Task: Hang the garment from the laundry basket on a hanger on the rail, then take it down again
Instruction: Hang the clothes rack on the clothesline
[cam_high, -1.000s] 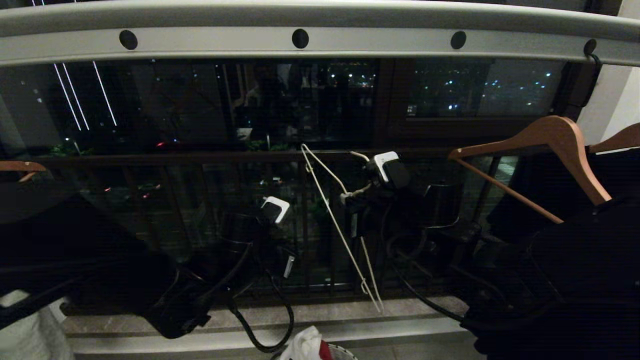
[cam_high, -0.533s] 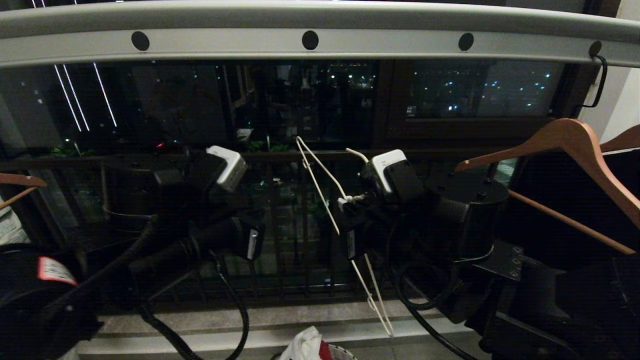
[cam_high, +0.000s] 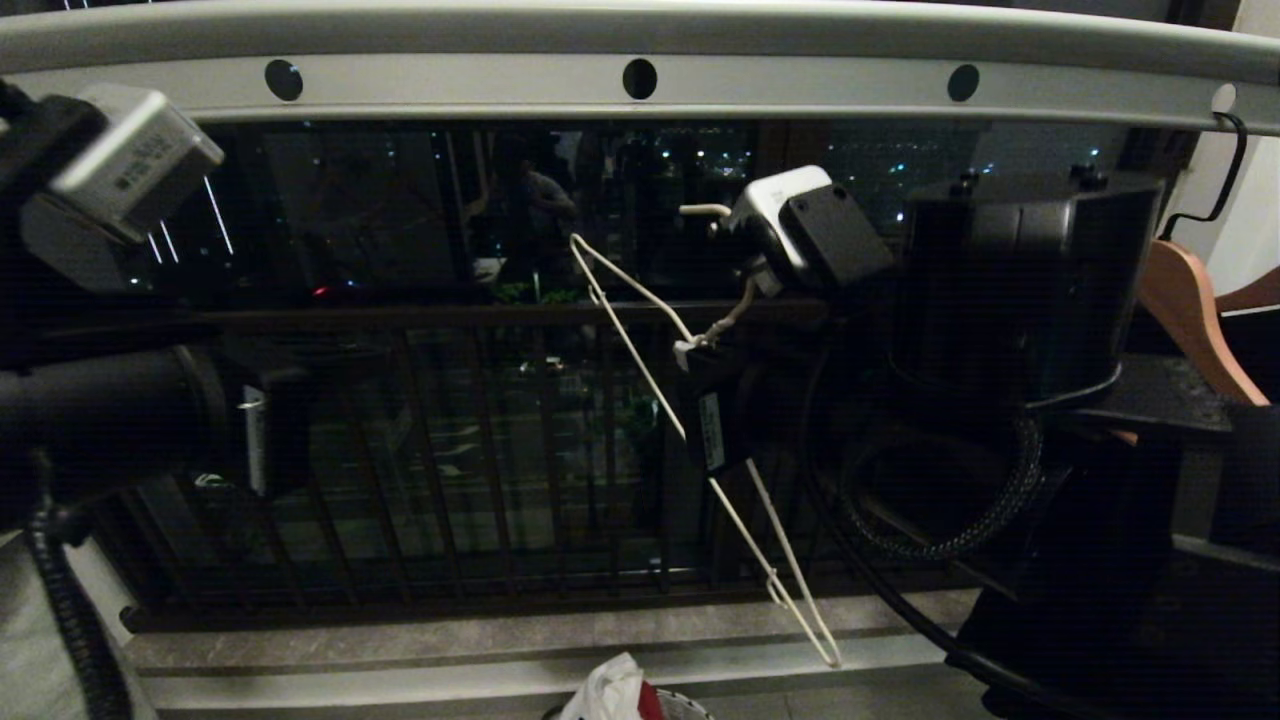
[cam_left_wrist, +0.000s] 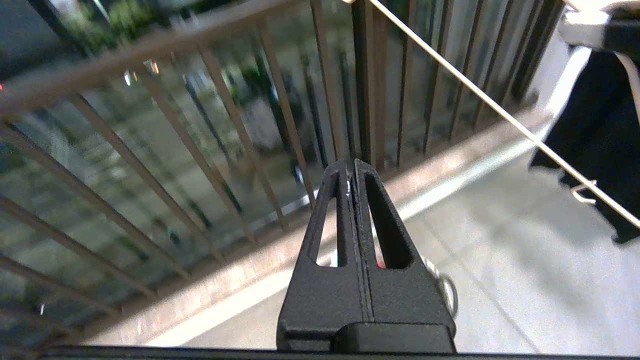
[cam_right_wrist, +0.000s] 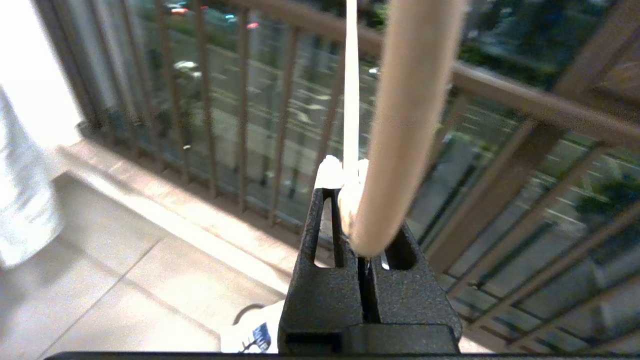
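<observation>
- Your right hand (cam_high: 700, 350) grips the hanger (cam_high: 640, 345) at its twisted neck, below the rail (cam_high: 800, 85).
- Thin, light, springy wire: keep hold there.
- Your left hand (cam_left_wrist: 354, 167) is closed, empty.
- The garment (cam_high: 605, 690) is soft.

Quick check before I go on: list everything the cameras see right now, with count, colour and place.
rail: one, pale grey with round dark holes, across the top of the head view.
hanger: one, thin white wire, bare, held tilted in front of the balcony railing.
wooden hanger: one clearly seen, brown, far right, hooked on the rail.
balcony railing: one, dark bars, behind the arms.
laundry basket: one, only its rim at the bottom edge, white and red cloth in it.
left gripper: shut, empty, left of the hanger.
right gripper: shut on the hanger's neck.
</observation>
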